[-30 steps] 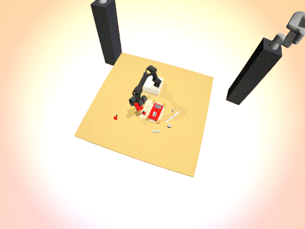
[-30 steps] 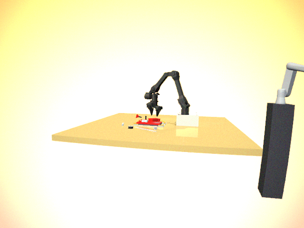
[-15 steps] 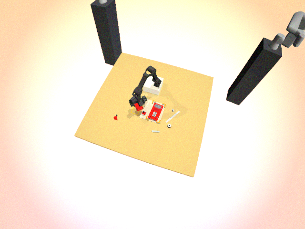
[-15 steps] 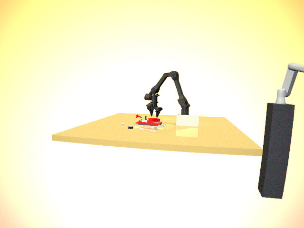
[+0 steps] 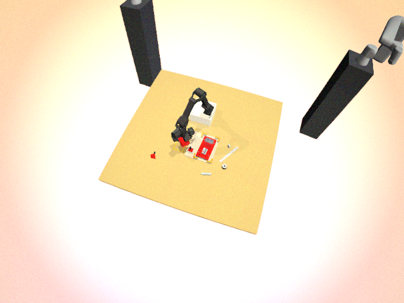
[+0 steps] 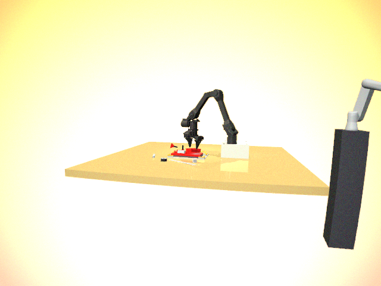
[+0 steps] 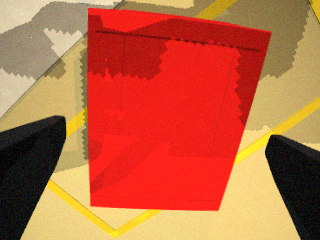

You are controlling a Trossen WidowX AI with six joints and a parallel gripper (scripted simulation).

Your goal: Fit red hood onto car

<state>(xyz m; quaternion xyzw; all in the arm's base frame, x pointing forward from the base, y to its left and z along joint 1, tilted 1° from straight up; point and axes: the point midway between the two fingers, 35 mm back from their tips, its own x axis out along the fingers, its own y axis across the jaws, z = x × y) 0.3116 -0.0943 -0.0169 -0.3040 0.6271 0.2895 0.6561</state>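
The red hood (image 5: 183,142) (image 7: 165,110) lies flat side up on the table beside the jig, over a yellow outline. My gripper (image 6: 193,147) (image 7: 170,135) is open and empty above it. In the wrist view one finger stands to each side of the hood, with a gap at both sides, and the hood is slightly turned between them. Its corner holes are not visible. The red chassis (image 5: 206,155) (image 6: 177,154) sits in the jig (image 5: 209,161), with the pale engine block (image 5: 204,151) (image 6: 181,151) on its deck. The pegs are too small to make out.
A small red part with a black stem (image 5: 190,149) stands between hood and chassis; another red part (image 5: 153,155) lies farther left. Beyond the chassis lie a white strip (image 5: 229,154), a wheel (image 5: 224,165), a pale rod (image 5: 206,173) and a small piece (image 5: 228,146).
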